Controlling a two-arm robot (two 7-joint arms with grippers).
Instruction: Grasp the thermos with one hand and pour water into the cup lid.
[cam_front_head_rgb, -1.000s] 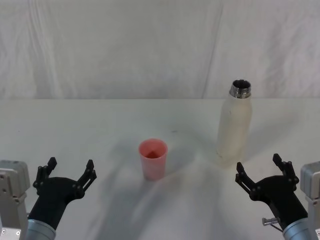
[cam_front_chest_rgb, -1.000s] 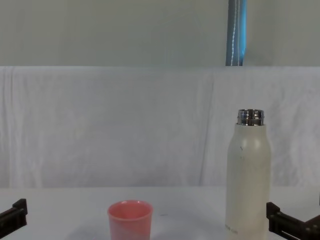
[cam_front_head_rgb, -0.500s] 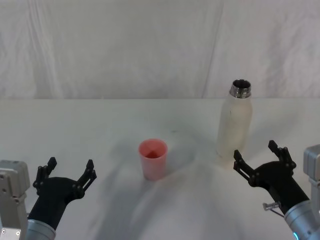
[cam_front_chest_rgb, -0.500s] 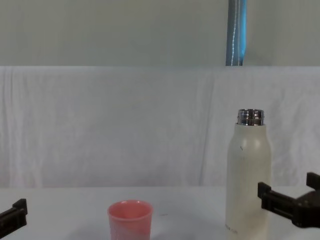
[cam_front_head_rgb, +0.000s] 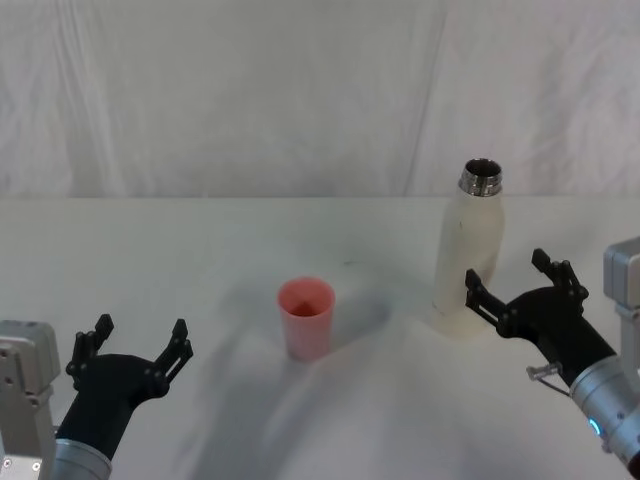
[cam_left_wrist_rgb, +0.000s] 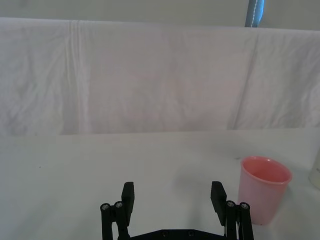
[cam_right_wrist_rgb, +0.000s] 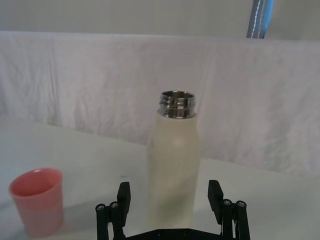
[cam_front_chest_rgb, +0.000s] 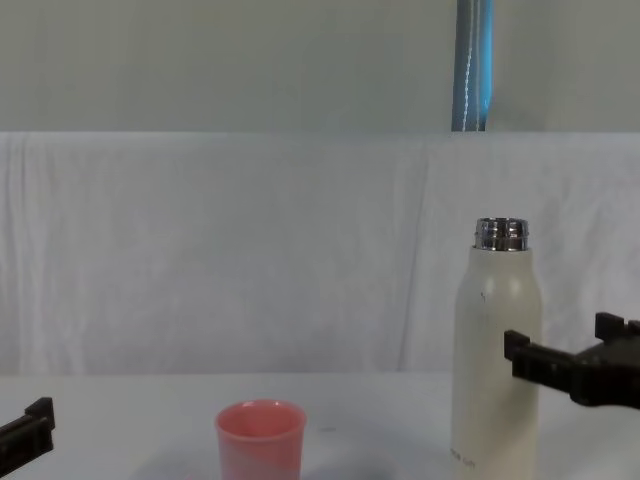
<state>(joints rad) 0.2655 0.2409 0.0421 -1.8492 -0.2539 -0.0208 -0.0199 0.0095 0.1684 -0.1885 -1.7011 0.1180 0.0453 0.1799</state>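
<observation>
the smooth cream thermos (cam_front_head_rgb: 468, 255) with its shiny threaded steel neck stands upright on the white bench (cam_front_head_rgb: 200, 260), right of the tapered pink plastic cup lid (cam_front_head_rgb: 306, 317). right gripper (cam_front_head_rgb: 510, 282) sits just beside the thermos body, jaws wide open and not touching it. left gripper (cam_front_head_rgb: 135, 345) is parked low at the near left, jaws open too.

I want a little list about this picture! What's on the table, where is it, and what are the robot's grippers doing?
thermos: cream-white, upright, lid off, on the table's right side
cup lid: pink, upright, mouth up, near the middle, apart from the thermos
right gripper: open, raised beside the thermos, not closed on it
left gripper: open, low at the near left, holding nothing
table: covered in white cloth
pouring: not started
</observation>
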